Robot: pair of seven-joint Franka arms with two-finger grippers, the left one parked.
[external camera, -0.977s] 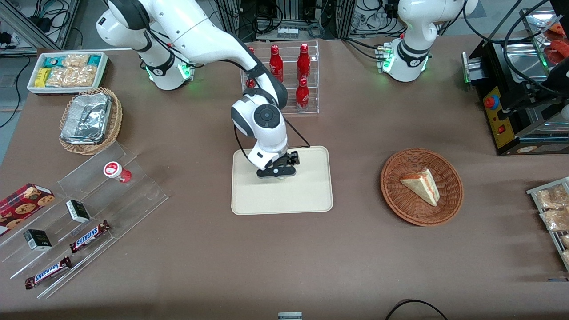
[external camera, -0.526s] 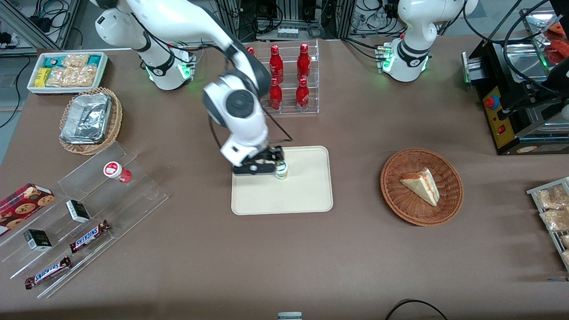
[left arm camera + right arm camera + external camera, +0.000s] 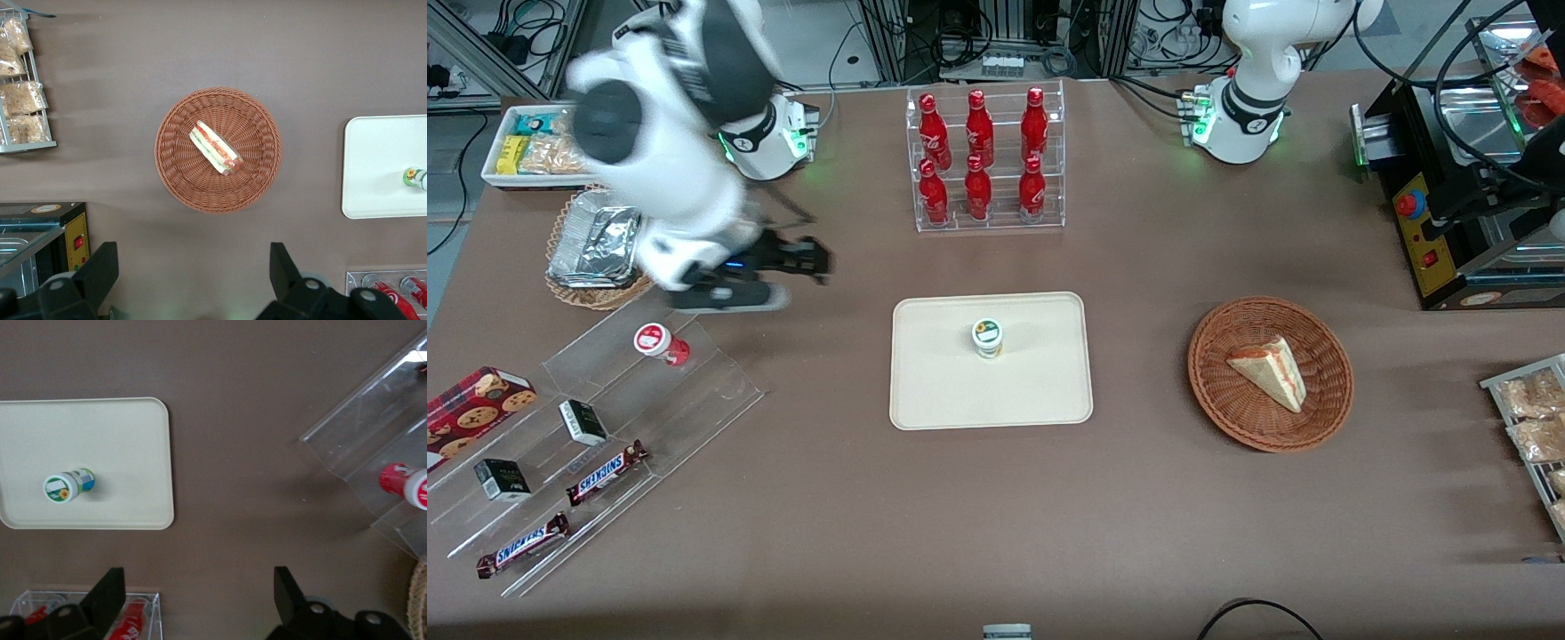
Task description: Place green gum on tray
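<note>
The green gum [image 3: 987, 338] stands upright on the cream tray [image 3: 1040, 391], near the tray's middle. It also shows in the right wrist view [image 3: 68, 485] on the tray [image 3: 127, 453], and in the left wrist view [image 3: 417, 177] on the tray [image 3: 380, 167]. My right gripper [image 3: 796, 264] is open and empty, raised above the table, well away from the tray toward the working arm's end, near the clear acrylic stand. Its fingers [image 3: 107, 590] are spread wide.
A white-lidded bottle [image 3: 656, 341] stands on the clear acrylic stand [image 3: 605, 427] with snack bars and small boxes. A rack of red bottles [image 3: 983, 160] stands farther from the camera than the tray. A wicker basket [image 3: 1214, 373] holds a sandwich. A foil-tray basket [image 3: 605, 240] sits under the arm.
The gripper let go of the green gum on the tray, rose and swung away toward the working arm's end of the table. The gum stays standing on the tray.
</note>
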